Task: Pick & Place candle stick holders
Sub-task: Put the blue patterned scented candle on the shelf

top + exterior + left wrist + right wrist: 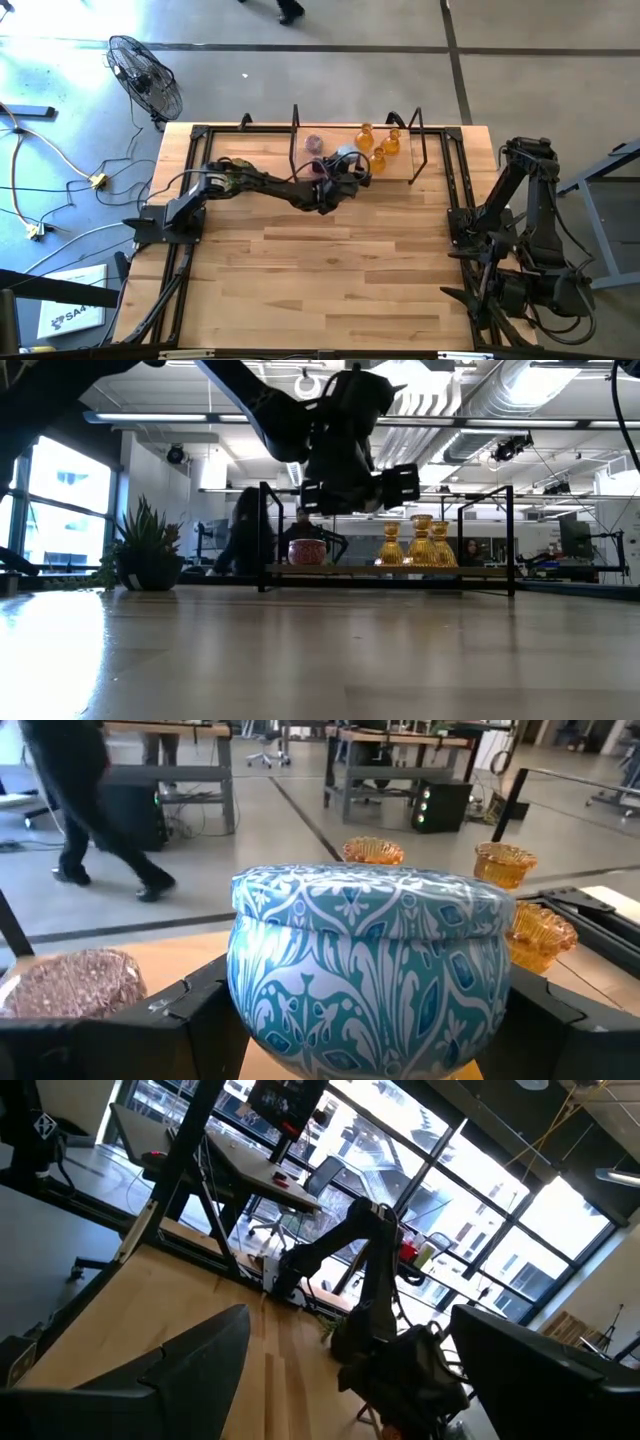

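Blue-and-white patterned, the squat holder (368,970) sat between the two dark fingers (190,1020) of the left claw (345,170), which stood wide around it and clamped its sides. Seen from above, that claw hung over the far middle of the wooden tabletop (330,270), at the end of the left arm (250,183) that stretched in from the left edge. From table height, the claw and its load were lifted clear of the wood, in front of a black wire rack (512,540) that stood along the far edge.

Three amber holders (380,146) stood close together at the far side, just right of the claw; in the low view they showed as a golden cluster (420,545) with narrow necks. A pink holder (314,144) stood to the far left of the claw, near the rack, apart from the amber ones. In the left wrist view, its pink speckled top (70,982) lay just beside the claw's finger.

The right claw (345,1370) waited with its fingers spread wide and nothing between them, its arm (525,220) folded up at the right edge of the tabletop, well apart from the holders
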{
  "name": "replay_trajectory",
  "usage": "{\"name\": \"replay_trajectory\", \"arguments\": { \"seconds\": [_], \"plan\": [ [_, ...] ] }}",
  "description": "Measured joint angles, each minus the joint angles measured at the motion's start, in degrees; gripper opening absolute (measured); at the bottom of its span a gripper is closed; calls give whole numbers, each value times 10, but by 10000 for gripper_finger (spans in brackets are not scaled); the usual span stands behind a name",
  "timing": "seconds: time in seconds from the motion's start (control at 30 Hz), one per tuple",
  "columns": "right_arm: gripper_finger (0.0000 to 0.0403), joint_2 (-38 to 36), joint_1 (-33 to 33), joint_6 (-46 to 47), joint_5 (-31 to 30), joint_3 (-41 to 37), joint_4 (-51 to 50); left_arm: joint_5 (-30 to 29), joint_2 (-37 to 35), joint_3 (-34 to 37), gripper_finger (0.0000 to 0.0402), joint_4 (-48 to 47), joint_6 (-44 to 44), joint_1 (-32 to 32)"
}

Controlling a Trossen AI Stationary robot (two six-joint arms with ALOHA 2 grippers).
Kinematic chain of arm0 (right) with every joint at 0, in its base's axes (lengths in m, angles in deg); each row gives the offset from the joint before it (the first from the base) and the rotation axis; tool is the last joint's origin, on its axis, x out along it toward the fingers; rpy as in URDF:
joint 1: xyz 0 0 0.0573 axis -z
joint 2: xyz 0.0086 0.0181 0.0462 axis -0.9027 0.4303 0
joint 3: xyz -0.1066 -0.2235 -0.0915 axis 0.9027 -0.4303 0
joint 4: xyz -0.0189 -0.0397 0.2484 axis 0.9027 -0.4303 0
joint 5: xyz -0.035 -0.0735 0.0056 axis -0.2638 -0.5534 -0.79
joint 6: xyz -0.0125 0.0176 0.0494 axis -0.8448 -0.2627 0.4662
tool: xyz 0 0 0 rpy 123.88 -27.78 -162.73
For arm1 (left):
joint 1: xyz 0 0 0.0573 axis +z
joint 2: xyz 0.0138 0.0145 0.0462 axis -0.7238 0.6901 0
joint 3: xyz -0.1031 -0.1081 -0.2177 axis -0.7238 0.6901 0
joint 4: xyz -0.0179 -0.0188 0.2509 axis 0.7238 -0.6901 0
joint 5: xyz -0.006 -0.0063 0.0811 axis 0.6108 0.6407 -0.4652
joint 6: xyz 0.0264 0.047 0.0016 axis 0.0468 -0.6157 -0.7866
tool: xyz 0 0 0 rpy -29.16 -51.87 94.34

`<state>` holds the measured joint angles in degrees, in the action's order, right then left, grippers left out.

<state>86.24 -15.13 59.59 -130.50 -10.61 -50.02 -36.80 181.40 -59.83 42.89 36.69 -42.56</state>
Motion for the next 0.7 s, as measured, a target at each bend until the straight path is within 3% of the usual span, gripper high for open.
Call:
{"name": "replay_trajectory", "arguments": {
  "seconds": [0.3, 0.7],
  "plan": [
    [339, 0, 1, 1, 0, 0, 0, -38, 37, 0, 286, 9, 70, 4],
    [339, 0, 26, 9, 0, 0, 0, -61, 46, 0, 286, 9, 53, 19]
  ]
}}
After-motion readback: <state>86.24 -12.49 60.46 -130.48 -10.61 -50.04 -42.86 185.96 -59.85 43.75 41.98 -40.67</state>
